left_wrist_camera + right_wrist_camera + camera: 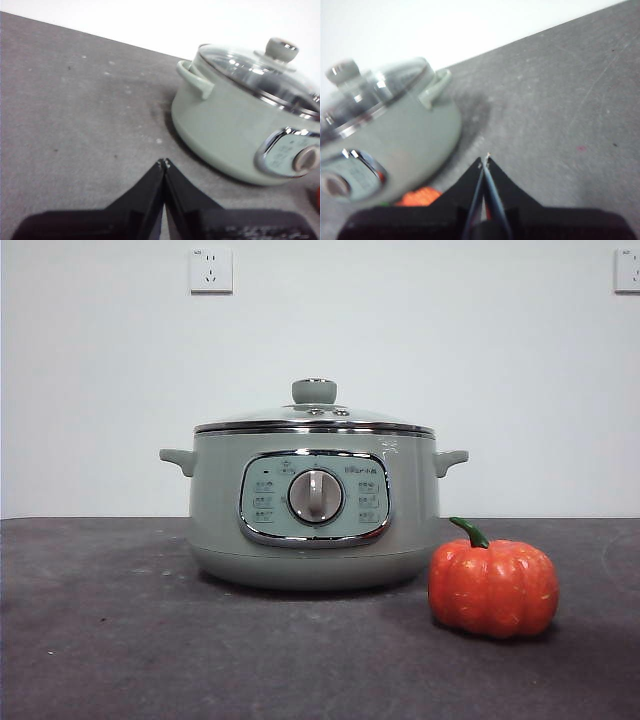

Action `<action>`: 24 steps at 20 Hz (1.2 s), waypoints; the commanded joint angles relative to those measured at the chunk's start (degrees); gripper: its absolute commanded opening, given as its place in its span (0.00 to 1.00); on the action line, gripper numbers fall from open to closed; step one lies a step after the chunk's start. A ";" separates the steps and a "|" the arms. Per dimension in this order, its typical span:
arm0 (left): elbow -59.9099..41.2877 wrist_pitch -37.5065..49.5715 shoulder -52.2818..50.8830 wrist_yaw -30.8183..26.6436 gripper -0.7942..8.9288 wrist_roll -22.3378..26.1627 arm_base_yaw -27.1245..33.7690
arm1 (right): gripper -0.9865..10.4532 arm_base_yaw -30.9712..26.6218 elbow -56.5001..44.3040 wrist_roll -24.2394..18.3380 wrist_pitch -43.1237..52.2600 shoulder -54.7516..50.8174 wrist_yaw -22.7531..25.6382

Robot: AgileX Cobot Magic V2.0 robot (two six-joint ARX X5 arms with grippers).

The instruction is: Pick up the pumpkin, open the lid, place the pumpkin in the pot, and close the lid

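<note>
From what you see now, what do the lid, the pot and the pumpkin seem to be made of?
The lid: clear glass, seemingly, since the left wrist view looks through it; shiny chrome-like rim, matte sage-green knob.
The pot: smooth pale green shell, plastic or painted metal, hard to tell; bright metal-looking panel frame and dial.
The pumpkin: glossy orange, with highlights on the ribs, probably plastic or coated foam.

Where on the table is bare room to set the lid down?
Bare table lies beside the pot on the side away from the pumpkin, and in front of the pot. It is crowded only where the pumpkin sits close by the pot. The lid is still on.
</note>
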 commanded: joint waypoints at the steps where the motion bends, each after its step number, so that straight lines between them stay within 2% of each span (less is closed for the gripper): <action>1: 2.99 -0.68 -0.15 0.26 0.07 -1.40 0.09 | 0.08 0.04 3.34 3.28 0.81 0.00 -0.07; 9: 13.53 -8.46 2.97 0.35 0.07 -1.03 0.09 | 0.08 0.04 14.73 2.89 -3.10 5.70 -0.20; 12: 17.99 -12.44 5.31 2.49 0.07 0.68 0.09 | 0.08 0.07 20.46 0.13 -8.02 10.19 -2.75; 18: 26.95 -20.55 11.72 11.08 0.07 7.30 0.09 | 0.08 0.09 32.24 -8.85 -21.62 20.55 -10.34; 22: 32.57 -25.75 15.98 14.88 0.07 12.98 0.04 | 0.08 0.63 39.58 -18.08 -32.44 27.39 -11.15; 24: 34.58 -27.58 17.55 15.87 0.07 15.13 -0.02 | 0.08 1.27 42.38 -21.20 -36.46 30.01 -12.39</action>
